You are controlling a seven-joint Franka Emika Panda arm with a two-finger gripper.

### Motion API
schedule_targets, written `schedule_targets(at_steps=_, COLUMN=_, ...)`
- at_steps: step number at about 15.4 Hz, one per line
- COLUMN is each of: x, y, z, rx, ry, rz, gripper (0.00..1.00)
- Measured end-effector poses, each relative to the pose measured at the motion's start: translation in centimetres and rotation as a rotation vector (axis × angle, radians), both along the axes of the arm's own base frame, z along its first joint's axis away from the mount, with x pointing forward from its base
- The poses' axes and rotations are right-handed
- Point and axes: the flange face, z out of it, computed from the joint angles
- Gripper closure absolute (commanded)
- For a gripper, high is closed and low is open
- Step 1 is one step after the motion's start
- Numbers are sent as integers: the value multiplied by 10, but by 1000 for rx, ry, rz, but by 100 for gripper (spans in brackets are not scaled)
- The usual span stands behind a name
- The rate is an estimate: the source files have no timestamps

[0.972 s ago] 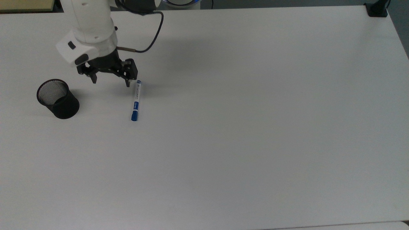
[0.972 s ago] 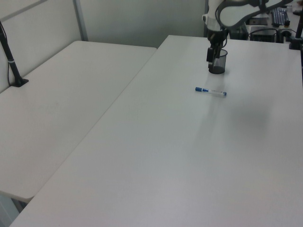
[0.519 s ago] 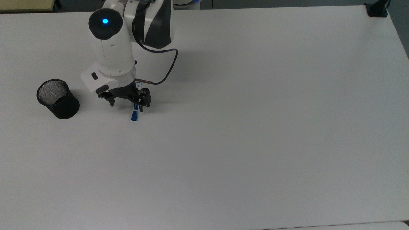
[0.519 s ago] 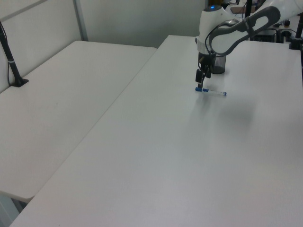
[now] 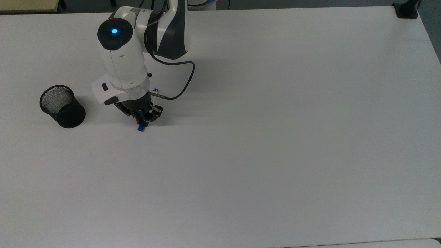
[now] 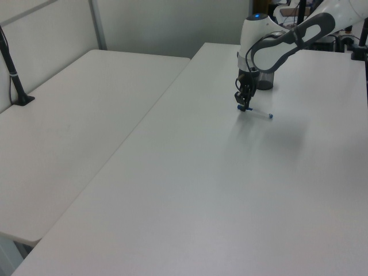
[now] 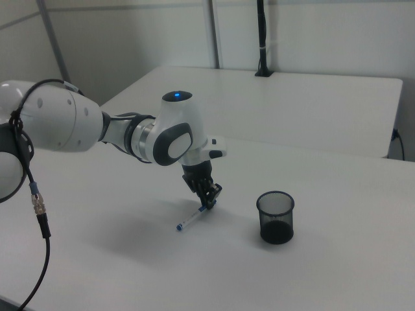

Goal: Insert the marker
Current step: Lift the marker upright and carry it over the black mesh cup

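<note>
The marker (image 5: 140,128) lies on the white table (image 5: 275,137), its blue cap end poking out below the fingers and its small blue end (image 5: 155,90) showing past the wrist. My gripper (image 5: 143,119) points straight down with its fingers shut on the marker near the cap. In the right view the white barrel (image 7: 191,220) stretches from the gripper (image 7: 209,203) toward the right view's lower left. In the left view the gripper (image 6: 244,104) stands over the marker (image 6: 269,115). The black mesh cup (image 5: 62,106) stands upright and apart, toward the top view's left of the gripper.
A dark cable (image 5: 182,82) loops off the wrist. A black clamp base (image 5: 406,10) sits at the table's far corner on the top view's right. A second table (image 6: 75,126) with a black post (image 6: 12,69) adjoins on the left view's left.
The gripper dropped onto the marker and its fingers went from spread wide to shut on it. The marker turned slightly, with its cap end shifted toward the top view's left.
</note>
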Motion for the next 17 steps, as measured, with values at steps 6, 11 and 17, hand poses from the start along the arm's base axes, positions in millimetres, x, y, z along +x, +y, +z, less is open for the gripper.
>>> schedule_targets(at_steps=6, x=3, y=-25, z=85, rx=-18, ry=-140, rz=-39, gripper=100)
schedule_targets(at_steps=11, x=-24, y=-75, z=191, rx=-64, ry=-324, rz=-70, gripper=100)
schedule_targets(at_steps=17, x=-51, y=-147, z=196, rx=-214, ry=-535, rz=-24, gripper=100)
